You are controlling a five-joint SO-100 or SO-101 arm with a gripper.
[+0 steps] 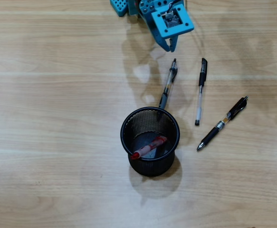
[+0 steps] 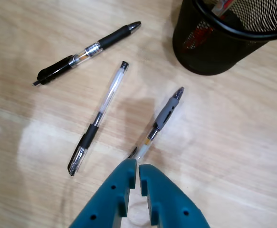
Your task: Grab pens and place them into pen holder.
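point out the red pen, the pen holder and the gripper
red pen [image 1: 149, 147], overhead view, mid-barrel, inside the cup
pen holder [image 1: 124, 129], overhead view, left rim
gripper [image 2: 138, 172], wrist view, between the fingertips

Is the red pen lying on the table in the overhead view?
No, the red pen is inside the pen holder, while three other pens lie on the table.
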